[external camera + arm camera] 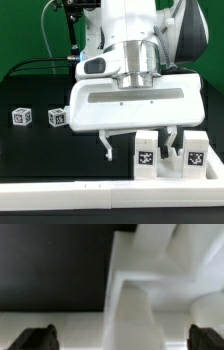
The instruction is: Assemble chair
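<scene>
Black table surface (40, 155) in the lower left is free. Two small white tagged cubes (19, 117) (57, 118) block mid-left. White blocky plastic chair pieces (193, 152) fill the lower right, one post between the spread gripper (139, 150) fingers. White rail (60, 190) bars the bottom edge.

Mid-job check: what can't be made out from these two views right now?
Exterior view: the table behind the hand is hidden by the hand and arm.
Exterior view: the lower ends of the tagged chair pieces are hidden behind the white rail in front.
Exterior view: the tags on the small cubes are too small to read.
Wrist view: the white chair part is blurred up close; its tags and exact shape cannot be told.
</scene>
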You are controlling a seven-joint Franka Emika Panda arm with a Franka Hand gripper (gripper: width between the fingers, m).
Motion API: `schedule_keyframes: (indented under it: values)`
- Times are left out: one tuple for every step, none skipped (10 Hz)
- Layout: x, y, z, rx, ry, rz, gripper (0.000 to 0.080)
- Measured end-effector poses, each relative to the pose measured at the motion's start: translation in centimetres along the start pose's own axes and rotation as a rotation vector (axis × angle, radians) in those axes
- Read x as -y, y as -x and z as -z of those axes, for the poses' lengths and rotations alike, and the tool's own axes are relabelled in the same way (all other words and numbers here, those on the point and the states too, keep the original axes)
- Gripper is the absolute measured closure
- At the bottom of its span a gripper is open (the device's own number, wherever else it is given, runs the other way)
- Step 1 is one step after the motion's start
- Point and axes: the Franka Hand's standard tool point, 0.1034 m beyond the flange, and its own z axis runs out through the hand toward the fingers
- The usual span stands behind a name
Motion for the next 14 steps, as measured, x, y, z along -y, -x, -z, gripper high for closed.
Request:
schedule_keyframes:
  values:
    - [0.7,0.3,-0.5,0.005,-0.007,0.0,0.0151]
    - [0.9,0.4,-0.7,0.008,-0.009,0.002,0.0151]
    - [0.9,0.6,-0.7,0.013,-0.006,-0.014,0.0151]
    - [1.6,0.9,-0.5,0.024,0.016,-0.092,0.0151]
    - [1.4,0.7,-0.6,0.016,0.048,-0.024,0.0151]
    - [0.5,0.8,-0.6,0.016,0.061,-0.03,0.0151]
    - [-0.2,1.0,-0.4,0.015,0.069,-0.042,0.0151]
    - [-0.6,1.8,-0.4,0.017,0.078,-0.04,0.0151]
    - [-1.7,2.1,-0.5,0.024,0.083,-0.043,0.0151]
    - [-2.4,2.2,-0.7,0.029,0.08,-0.047,0.0151]
    - [-1.8,2.5,-0.8,0.034,0.069,-0.058,0.0151]
    - [-1.0,2.7,-1.0,0.038,0.057,-0.055,0.0151]
    - [-0.9,2.8,-1.0,0.042,0.053,-0.059,0.0151]
    - [-0.5,2.5,-1.1,0.042,0.048,-0.053,0.0151]
